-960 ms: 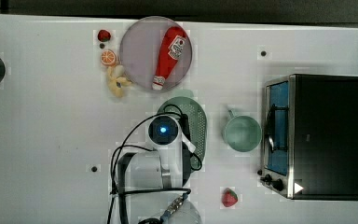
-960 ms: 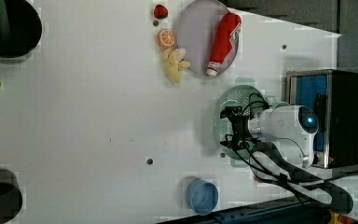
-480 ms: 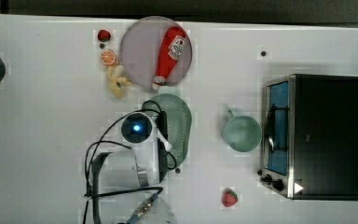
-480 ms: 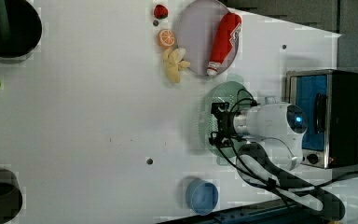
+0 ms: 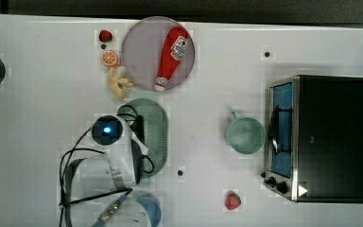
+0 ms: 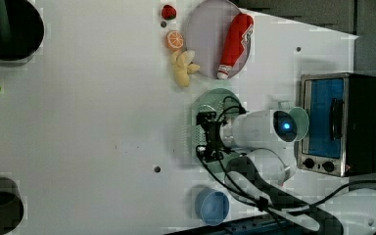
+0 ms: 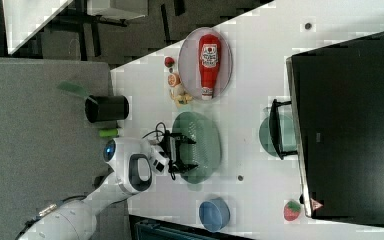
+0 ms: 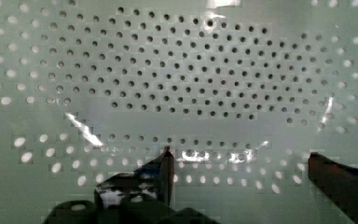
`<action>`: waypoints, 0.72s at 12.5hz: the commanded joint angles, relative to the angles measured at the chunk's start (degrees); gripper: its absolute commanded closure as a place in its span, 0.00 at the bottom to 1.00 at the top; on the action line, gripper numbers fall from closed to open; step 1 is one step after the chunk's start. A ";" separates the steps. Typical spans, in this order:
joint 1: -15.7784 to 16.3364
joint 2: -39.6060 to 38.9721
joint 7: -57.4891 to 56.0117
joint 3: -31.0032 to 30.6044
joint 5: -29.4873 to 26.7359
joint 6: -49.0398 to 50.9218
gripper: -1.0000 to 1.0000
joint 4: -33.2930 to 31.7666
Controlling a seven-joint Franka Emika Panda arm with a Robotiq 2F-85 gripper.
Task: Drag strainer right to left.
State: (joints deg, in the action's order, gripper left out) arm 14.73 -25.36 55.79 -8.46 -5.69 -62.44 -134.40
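Arm: your Franka arm [image 5: 118,165] is reaching in from the top view's bottom edge, its white wrist housing with the blue light covering the top view's left side of the strainer.
Gripper: your gripper [image 8: 240,161] is pointing down into the basket; in the wrist view its two dark fingertips [image 8: 165,161] are standing wide apart over the perforated floor, clamping nothing.
Gripper, side views: in the right view the gripper [image 7: 180,152] is sitting inside the right view's left half of the bowl; in the left view the gripper [image 6: 210,137] is over the left view's left part.
Strainer: the pale mint-green strainer [image 5: 156,132] is lying flat on the white table [image 5: 38,118], just below the grey plate [image 5: 139,52] in the top view and well apart from the green mug [image 5: 246,135].
Plate contents: a red ketchup bottle [image 5: 171,56] is lying across the plate.
Neighbours: an orange slice [image 5: 109,58] and a banana [image 5: 118,82] are sitting beside the plate; the toaster oven [image 5: 321,137] is standing at the top view's right.
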 commanded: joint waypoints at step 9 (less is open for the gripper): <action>10.81 -3.91 12.17 -0.03 -4.34 1.94 0.00 10.64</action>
State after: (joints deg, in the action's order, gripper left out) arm 23.44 -29.71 64.68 -8.48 -9.97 -61.04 -124.66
